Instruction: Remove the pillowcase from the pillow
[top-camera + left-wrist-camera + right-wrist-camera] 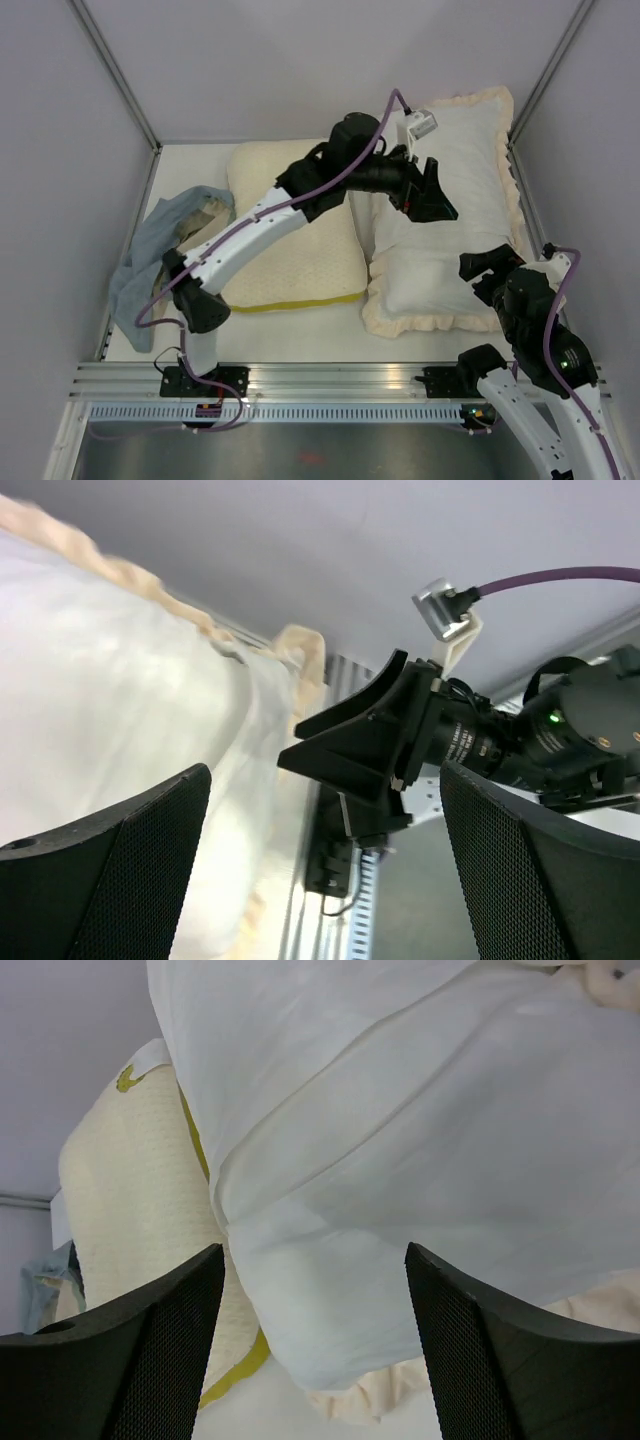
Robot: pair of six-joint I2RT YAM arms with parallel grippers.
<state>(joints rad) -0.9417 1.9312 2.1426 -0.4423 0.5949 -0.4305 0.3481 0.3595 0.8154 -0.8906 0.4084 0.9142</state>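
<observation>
The white pillow [450, 180] lies at the right of the table, with the cream frill of the pillowcase [415, 322] showing round its edges; no dark grey face shows. My left gripper [430, 200] hovers open and empty over the pillow's left side. In the left wrist view the left gripper [322, 780] faces the pillow [100, 700], the frill [300, 660] and the right arm's gripper [370, 750]. My right gripper [485, 265] is open and empty at the pillow's near right corner. In the right wrist view the right gripper [312, 1255] is over the pillow's white face.
A flatter cream-yellow pillow [290, 240] with a yellow edge lies left of the white one and also shows in the right wrist view [120, 1160]. A pale blue-grey cloth [160, 250] is bunched at the far left. Grey walls close three sides; a metal rail [330, 380] runs along the near edge.
</observation>
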